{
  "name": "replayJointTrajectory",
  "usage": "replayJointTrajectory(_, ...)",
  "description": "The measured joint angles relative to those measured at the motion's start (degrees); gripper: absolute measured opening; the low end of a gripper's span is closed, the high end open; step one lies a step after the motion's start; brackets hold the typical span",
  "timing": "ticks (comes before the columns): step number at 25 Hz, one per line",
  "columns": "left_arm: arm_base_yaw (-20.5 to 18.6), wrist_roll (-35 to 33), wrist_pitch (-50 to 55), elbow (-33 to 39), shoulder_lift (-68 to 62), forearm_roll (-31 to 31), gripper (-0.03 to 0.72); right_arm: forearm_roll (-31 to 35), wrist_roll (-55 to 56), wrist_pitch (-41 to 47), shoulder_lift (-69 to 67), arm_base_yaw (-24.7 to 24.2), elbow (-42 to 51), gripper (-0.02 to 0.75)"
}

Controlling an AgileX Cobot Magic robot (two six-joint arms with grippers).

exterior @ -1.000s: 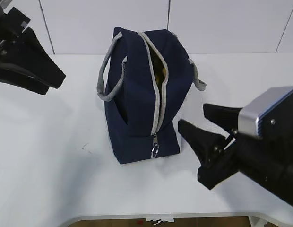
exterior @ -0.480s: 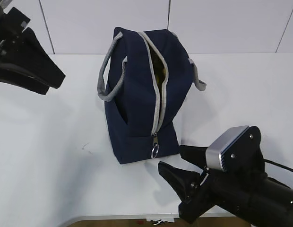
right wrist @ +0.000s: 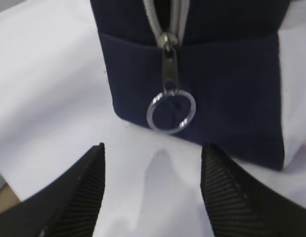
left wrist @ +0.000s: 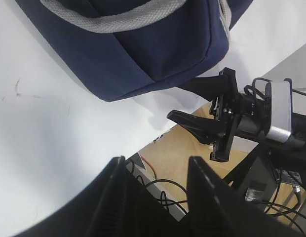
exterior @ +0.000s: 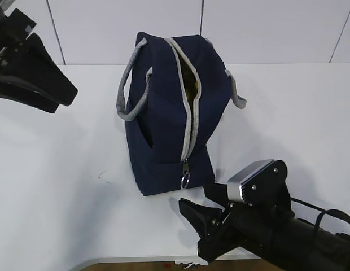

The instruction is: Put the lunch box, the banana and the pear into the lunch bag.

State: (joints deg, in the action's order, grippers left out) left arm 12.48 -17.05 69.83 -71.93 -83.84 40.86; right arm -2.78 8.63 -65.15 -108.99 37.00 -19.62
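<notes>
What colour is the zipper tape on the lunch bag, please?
Grey zipper tape against the navy lunch bag; the exterior view shows it best.

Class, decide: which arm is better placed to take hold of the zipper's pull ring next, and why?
The right. Its gripper sits open just in front of the lunch bag, jaws just short of the pull ring. The left gripper is off to the bag's far side.

Bright, even overhead light; soft shadows on white table. Right wrist view blurry, fingers out of focus. Bag dark, little detail.
</notes>
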Motion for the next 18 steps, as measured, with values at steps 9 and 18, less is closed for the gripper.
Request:
replayJointTrajectory(9,0.00,0.00,0.00,0.00,0.00,0.00,0.312,0.00,0.26,5.54,-2.03,0.00,-7.12,0.473)
replayJointTrajectory(18,0.00,0.00,0.00,0.00,0.00,0.00,0.309,-0.47,0.26,7.86,-2.25,0.00,-8.25,0.473)
